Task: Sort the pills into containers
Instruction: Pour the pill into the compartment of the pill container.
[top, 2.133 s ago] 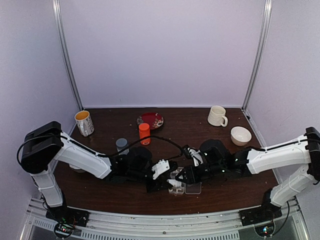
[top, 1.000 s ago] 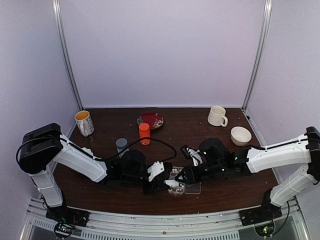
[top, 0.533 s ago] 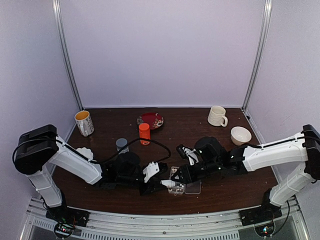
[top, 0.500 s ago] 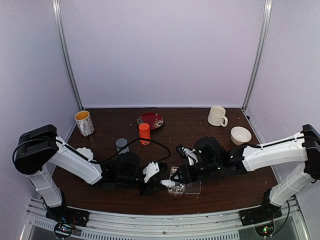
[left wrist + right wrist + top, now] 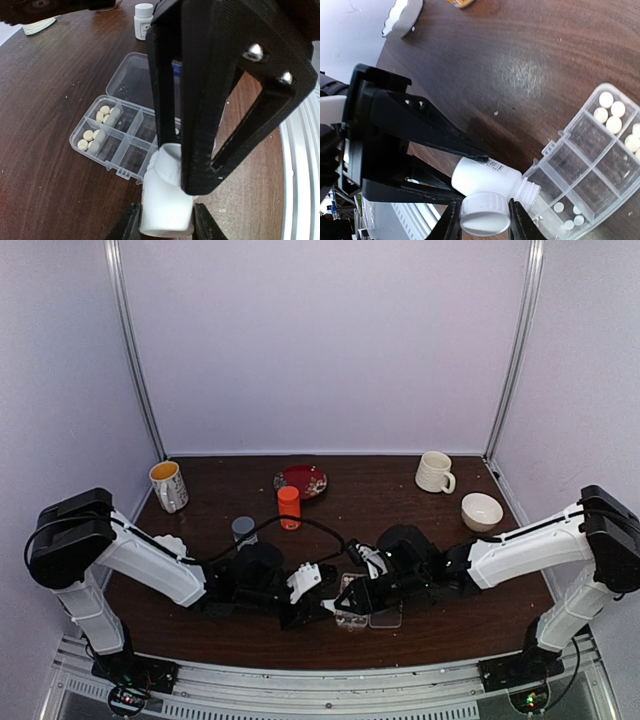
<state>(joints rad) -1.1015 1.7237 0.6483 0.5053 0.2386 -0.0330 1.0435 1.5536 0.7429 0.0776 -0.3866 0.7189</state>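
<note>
The clear organiser box (image 5: 121,139) lies open on the brown table, its lid (image 5: 134,80) folded back. Cream pills (image 5: 104,113) fill two left compartments. In the right wrist view the organiser (image 5: 580,150) holds pills (image 5: 609,111) at the far end and smaller ones (image 5: 570,215) near the bottle mouth. My left gripper (image 5: 165,222) is shut on a white bottle (image 5: 167,200), tilted with its open neck (image 5: 527,192) over the box edge. My right gripper (image 5: 484,220) is shut on the bottle's white cap (image 5: 482,212), just beside the neck. From above, both grippers (image 5: 318,592) (image 5: 345,598) meet at the organiser (image 5: 385,618).
A second white bottle (image 5: 143,12) stands behind the box. An orange bottle (image 5: 289,506), a grey cap (image 5: 243,530) and a red plate (image 5: 301,480) lie behind. Mugs stand at back left (image 5: 168,486) and back right (image 5: 434,472), a bowl (image 5: 481,511) at right.
My right gripper has shifted left toward the left gripper, over the box's left end. My left gripper has drawn slightly left and nearer, still holding the bottle.
</note>
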